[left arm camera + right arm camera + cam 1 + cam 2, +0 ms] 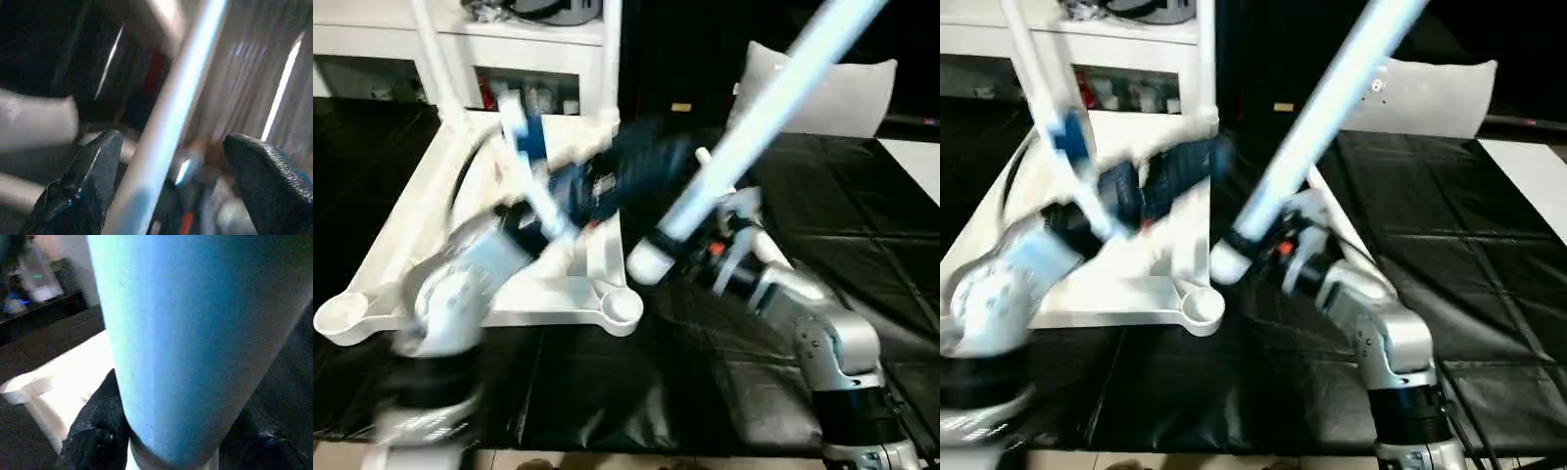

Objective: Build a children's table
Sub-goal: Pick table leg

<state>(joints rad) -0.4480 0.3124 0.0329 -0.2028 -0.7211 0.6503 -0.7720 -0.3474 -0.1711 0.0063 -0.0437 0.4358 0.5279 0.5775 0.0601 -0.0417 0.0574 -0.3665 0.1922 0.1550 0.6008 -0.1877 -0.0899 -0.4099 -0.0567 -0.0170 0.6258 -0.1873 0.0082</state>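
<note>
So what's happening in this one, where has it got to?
A humanoid robot is putting a children's table together on black sheeting. The white tabletop lies underside up, with two legs already standing in its far corner sockets. The right gripper holds another leg near its lower end, tilted, its end hovering close to the empty near corner socket but not yet in it. The left gripper is open, its fingers either side of a tube without gripping it.

We see the tabletop [563, 294] lying on the mat [862, 215], a cabinet [372, 44] behind it, one leg [754, 117] slanting to its right.
</note>
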